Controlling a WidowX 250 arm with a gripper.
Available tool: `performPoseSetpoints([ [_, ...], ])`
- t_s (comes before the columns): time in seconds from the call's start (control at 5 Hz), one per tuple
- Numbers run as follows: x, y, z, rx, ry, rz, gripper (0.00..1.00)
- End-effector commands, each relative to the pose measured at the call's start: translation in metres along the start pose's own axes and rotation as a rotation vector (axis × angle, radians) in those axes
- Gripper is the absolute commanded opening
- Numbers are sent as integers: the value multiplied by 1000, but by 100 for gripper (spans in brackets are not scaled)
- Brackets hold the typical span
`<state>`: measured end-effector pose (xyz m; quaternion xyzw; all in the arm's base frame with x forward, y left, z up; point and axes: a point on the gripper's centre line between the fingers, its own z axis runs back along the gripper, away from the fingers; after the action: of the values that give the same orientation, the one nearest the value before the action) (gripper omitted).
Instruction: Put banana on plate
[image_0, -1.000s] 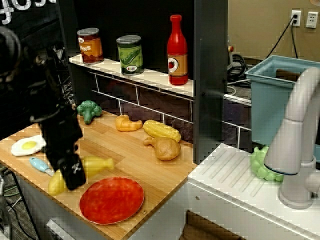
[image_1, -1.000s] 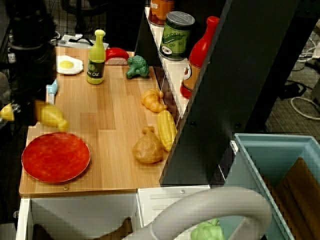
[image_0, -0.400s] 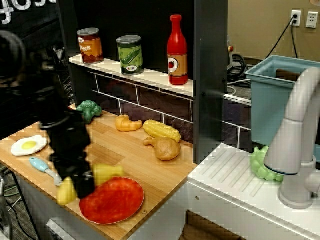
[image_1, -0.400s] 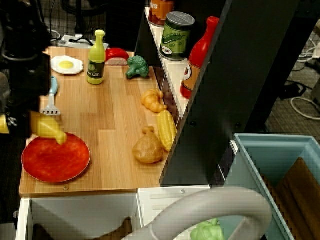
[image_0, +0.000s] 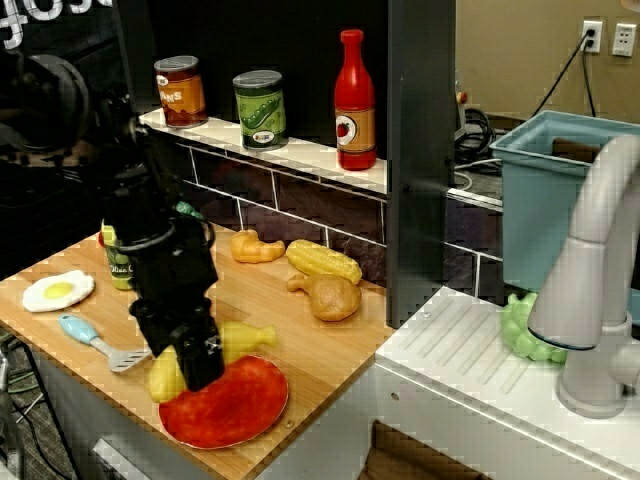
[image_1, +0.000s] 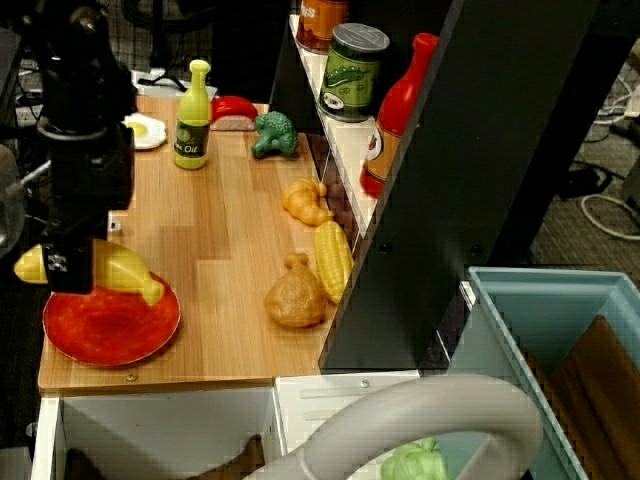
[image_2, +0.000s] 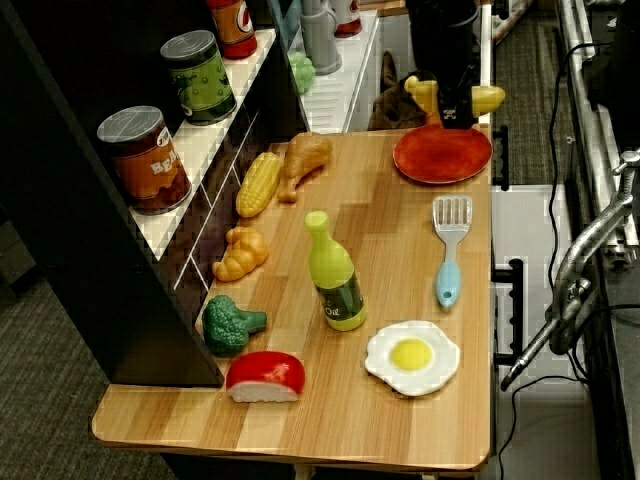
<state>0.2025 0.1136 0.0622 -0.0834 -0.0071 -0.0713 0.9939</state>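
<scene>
The front view is showing the wooden worktop (image_0: 290, 320) carrying everything, with the black arm (image_0: 150, 240) reaching down over its near edge. The jaws (image_0: 190, 365) are clamping the banana (image_0: 245, 338) around its middle, so the fruit is sticking out to both sides of them, held level. Directly under the jaws the plate (image_0: 235, 405) is lying flat, and the banana is hanging over its back rim; whether it is touching the plate I cannot tell.

In the view from above, the jaws (image_1: 70, 265) are sitting over the plate's (image_1: 120, 325) far-left part, the banana's (image_1: 125, 272) stem end pointing away from them toward the chicken leg (image_1: 295, 295) and corn (image_1: 332, 260), which are lying well apart from the jaws. Behind the jaws the oil bottle (image_1: 192, 120) is standing upright.

In the end view, the spatula (image_2: 450, 250) is lying just beside the plate (image_2: 442, 155), past the jaws (image_2: 455, 105), and the egg (image_2: 412, 355) farther off.
</scene>
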Motion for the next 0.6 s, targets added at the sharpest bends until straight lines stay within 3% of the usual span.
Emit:
performPoseSetpoints([
  [0.0,6,23,-14,69,-10,21,0],
  [0.2,-4,31,-19,81,17,18,100],
  [0.4,-4,31,-19,81,17,18,100],
])
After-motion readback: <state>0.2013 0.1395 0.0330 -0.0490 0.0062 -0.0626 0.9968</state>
